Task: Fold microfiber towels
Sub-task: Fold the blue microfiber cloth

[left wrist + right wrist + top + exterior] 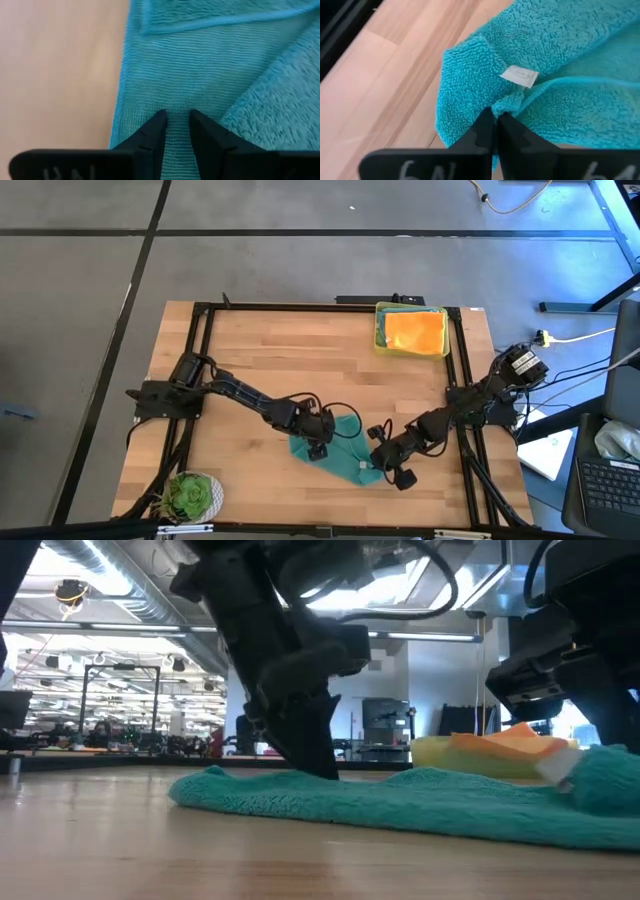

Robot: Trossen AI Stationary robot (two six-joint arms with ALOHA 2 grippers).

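Observation:
A teal microfiber towel [340, 452] lies rumpled and partly folded over on the wooden table near the front edge; it also shows in the low view [400, 802]. A white tag [519, 76] sits near its right corner. My left gripper [320, 448] stands on the towel's left part, its fingers nearly shut [177, 116]. My right gripper [385, 463] is shut on the towel's right end [495, 116]. An orange towel [415, 330] lies in the yellow tray [380, 330]. A blue towel shows under the orange one. My left gripper comes at the towel from above, pointing down, near its left edge. A narrow strip of the ribbed cloth [177, 107] sits between the fingertips. The towel lies flat on the table around them; how many layers I cannot tell. My right gripper pinches a bunched fold of the towel [507, 106] between its two fingertips, right beside the white tag, near the towel's right corner. The fingers slant down from the table's right. The cloth puckers up at the fingers; the rest lies on the table.
The yellow tray stands at the back right of the table. A green potted plant [190, 495] stands at the front left corner. A black frame [200, 315] runs along the table's edges. Bare wood [280, 360] lies behind the towel.

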